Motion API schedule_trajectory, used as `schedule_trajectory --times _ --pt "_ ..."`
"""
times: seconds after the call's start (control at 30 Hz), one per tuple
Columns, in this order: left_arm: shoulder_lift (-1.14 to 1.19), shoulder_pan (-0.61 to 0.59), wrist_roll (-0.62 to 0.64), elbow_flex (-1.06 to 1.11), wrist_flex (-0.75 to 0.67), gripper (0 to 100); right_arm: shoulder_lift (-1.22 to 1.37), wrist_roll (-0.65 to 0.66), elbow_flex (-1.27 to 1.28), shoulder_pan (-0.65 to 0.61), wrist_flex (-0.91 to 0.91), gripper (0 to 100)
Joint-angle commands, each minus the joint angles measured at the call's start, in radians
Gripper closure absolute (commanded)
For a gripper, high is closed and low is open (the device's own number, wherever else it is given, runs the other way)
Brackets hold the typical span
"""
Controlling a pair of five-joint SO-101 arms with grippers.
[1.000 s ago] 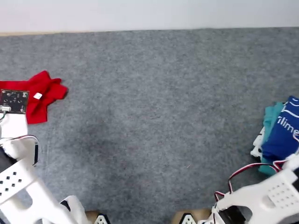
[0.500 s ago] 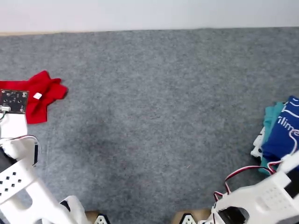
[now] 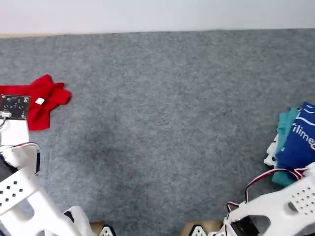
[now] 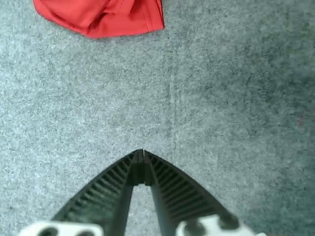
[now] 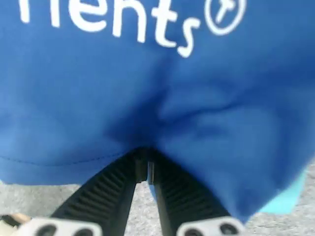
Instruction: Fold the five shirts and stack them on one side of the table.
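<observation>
While my right gripper (image 5: 147, 171) sat pressed together with its tips against the hem of the blue shirt (image 5: 147, 83), that shirt lay on top of a teal shirt (image 3: 284, 124). Far across the grey counter (image 3: 162, 98) from the blue shirt lay the crumpled red shirt (image 3: 45, 96), near my left gripper (image 4: 143, 155), likewise pressed together above bare counter.

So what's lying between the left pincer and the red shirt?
Only bare grey mat. The left wrist view shows the left pincer, shut, and the red shirt apart, with nothing on the stretch between them.
</observation>
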Motion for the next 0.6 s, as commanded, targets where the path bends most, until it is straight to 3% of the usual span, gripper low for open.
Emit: schedule_trajectory --times 0.0,0.27,0.57 --pt "-0.014 0.000 -0.003 -0.010 -0.008 100 -0.128 -0.012 -0.061 -0.028 0.041 98.8" --pt "-0.015 -0.002 -0.003 -0.010 -0.006 100 -0.394 -0.017 -0.061 -0.170 0.042 98.8" --pt "-0.015 0.000 0.028 -0.012 0.008 100 -0.429 -0.155 -0.061 -0.232 0.022 98.8"
